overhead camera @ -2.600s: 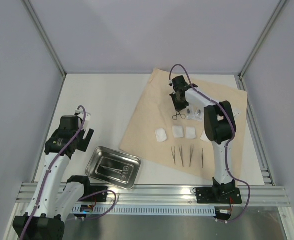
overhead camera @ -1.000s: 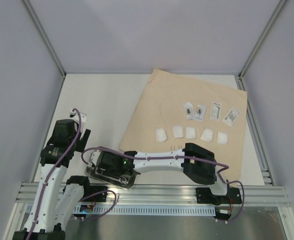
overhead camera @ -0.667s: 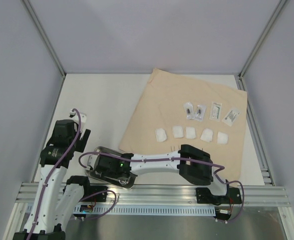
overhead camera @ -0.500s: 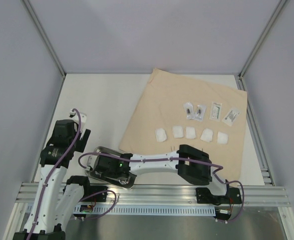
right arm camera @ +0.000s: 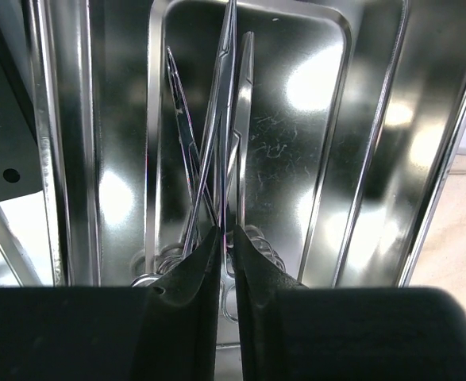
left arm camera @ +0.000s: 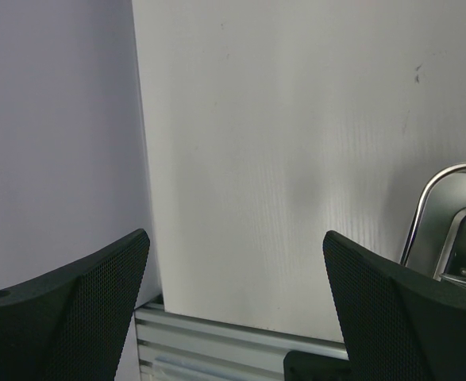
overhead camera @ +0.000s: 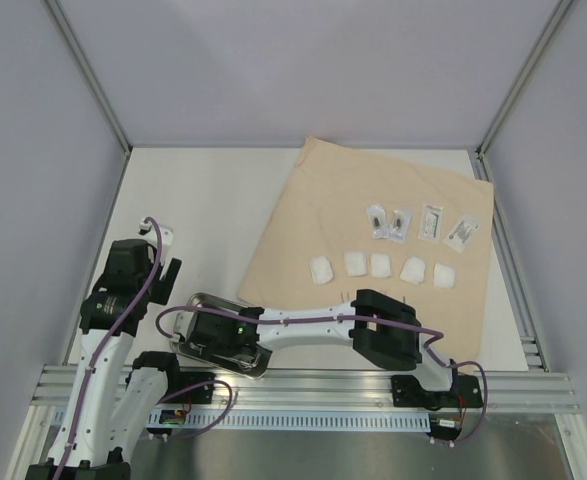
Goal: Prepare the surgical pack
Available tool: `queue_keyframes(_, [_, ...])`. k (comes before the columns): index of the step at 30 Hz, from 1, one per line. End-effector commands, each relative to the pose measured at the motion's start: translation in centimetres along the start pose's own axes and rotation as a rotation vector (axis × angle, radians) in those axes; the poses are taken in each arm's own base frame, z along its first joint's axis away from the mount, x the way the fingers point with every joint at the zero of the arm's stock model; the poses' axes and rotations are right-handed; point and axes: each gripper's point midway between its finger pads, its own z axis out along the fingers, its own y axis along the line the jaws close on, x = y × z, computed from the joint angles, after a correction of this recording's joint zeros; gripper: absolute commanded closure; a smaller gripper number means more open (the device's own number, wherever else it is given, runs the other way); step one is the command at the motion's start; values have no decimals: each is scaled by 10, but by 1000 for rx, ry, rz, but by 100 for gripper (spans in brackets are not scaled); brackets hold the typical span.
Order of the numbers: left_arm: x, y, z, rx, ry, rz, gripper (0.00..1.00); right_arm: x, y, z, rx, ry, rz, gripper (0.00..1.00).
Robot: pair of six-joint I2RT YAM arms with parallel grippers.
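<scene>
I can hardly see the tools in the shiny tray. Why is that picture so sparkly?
Right wrist view: lights bounce off the steel tray as glare spots, with mirror streaks around the clamps. Left wrist view: the left claw looks dark against the bright table. Top view: even light, no glare.

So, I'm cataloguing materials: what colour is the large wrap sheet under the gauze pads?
The wrap sheet is plain tan; the top external view shows it best.

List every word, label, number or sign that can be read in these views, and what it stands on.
No text can be read in any view.
small clear packets: dark marks, too small to read.
steel tray: bare shiny metal, no marking shows.
</scene>
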Motion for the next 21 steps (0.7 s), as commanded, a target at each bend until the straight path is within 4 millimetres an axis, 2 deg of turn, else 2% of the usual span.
queue_keyframes(1, [-5,2,-1,-2,-20,-21,0,-24,-5,-16,7,-60,-2,85])
queue_keyframes(7, [-5,1,-1,0,-19,-19,0,-37,-14,-33,24,-108,15,80])
queue_keyframes(10, [-5,1,-2,0,-19,-21,0,-44,-29,-51,44,-149,76,79])
queue_keyframes(11, [-5,1,-1,1,-18,-19,0,-49,-44,-65,61,-179,116,80])
queue_keyframes(13, [-4,1,-2,1,-18,-19,0,-43,-59,-77,80,-199,193,80])
queue_keyframes(14, [-4,1,-2,1,-18,-19,0,-38,-77,-82,101,-205,262,80])
queue_keyframes(15, [-5,1,-2,0,-19,-21,0,-39,-89,-102,111,-247,344,80])
queue_keyframes(18, [-5,1,-2,2,-19,-21,0,-1,-122,-110,150,-202,492,80])
queue_keyframes(19, [-4,1,-2,4,-17,-20,0,6,-131,-121,167,-207,561,80])
queue_keyframes(20, [-4,1,-2,4,-19,-20,0,39,-142,-114,199,-128,607,79])
queue_keyframes(21, [-5,0,-2,7,-20,-19,0,54,-149,-115,230,-95,643,78])
